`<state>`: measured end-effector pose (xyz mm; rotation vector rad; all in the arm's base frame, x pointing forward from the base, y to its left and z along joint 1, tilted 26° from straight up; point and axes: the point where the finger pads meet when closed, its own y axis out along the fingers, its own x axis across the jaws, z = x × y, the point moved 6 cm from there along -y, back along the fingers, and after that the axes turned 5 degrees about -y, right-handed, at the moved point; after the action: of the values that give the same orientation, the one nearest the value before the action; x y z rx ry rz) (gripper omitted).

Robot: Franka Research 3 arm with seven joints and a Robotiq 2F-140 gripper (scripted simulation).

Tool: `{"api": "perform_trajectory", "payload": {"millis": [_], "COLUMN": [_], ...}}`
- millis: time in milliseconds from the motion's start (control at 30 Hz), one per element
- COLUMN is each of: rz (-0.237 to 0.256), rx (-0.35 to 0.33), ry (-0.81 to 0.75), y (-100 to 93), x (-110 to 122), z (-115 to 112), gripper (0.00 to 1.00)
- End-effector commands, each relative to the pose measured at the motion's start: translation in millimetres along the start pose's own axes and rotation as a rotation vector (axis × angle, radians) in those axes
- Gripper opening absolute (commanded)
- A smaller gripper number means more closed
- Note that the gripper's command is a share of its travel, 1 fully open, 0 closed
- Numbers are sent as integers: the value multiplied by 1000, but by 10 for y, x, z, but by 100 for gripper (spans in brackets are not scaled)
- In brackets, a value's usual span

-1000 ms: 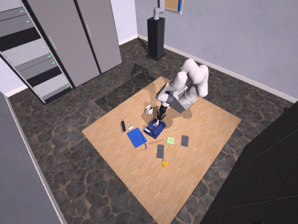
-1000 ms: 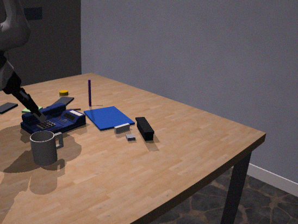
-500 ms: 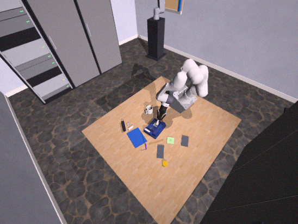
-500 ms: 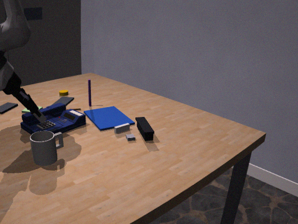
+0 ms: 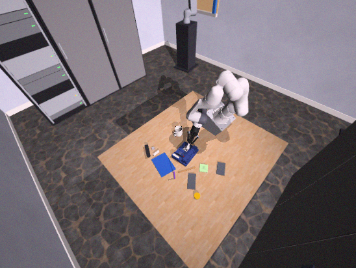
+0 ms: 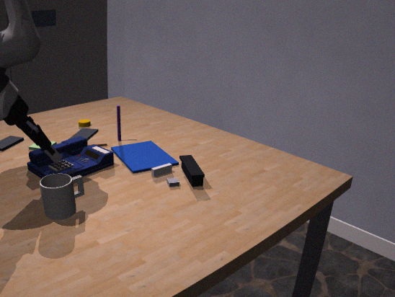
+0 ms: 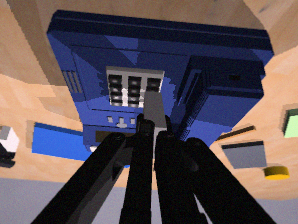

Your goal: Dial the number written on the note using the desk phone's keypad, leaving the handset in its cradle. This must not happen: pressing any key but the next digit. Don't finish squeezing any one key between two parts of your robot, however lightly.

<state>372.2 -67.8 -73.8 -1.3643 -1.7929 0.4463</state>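
The dark blue desk phone (image 5: 182, 158) (image 6: 94, 161) (image 7: 150, 55) lies on the wooden table (image 5: 227, 201) (image 6: 231, 202). Its handset (image 6: 65, 147) (image 7: 227, 95) rests in the cradle beside the keypad (image 6: 64, 165) (image 7: 122, 86). My gripper (image 5: 188, 147) (image 6: 55, 157) (image 7: 151, 104) is shut with nothing between the fingers. Its joined tips come down at a slant onto the keypad's column nearest the handset, over the lower keys. I cannot tell whether a key is pushed in. A green note (image 5: 203, 168) (image 6: 34, 146) (image 7: 292, 122) lies beyond the phone; its writing is too small to read.
A grey mug (image 5: 178, 131) (image 6: 58, 196) stands close beside the phone. A blue notebook (image 5: 163, 164) (image 6: 142, 156), an upright purple pen (image 6: 118, 122), a black box (image 5: 147, 150) (image 6: 192, 170), a yellow disc (image 5: 197, 196) (image 6: 84, 122) and grey cards (image 5: 191, 181) (image 5: 221, 168) lie around.
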Motion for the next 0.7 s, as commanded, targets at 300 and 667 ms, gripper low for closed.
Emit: {"api": "perform_trajectory", "payload": {"millis": [300, 667], "rz": [1, 1], "rx": [-1, -1], "ry": [-3, -3], "y": [-70, -70], "x": [-11, -83], "z": [-54, -48], "gripper": [0, 0]}}
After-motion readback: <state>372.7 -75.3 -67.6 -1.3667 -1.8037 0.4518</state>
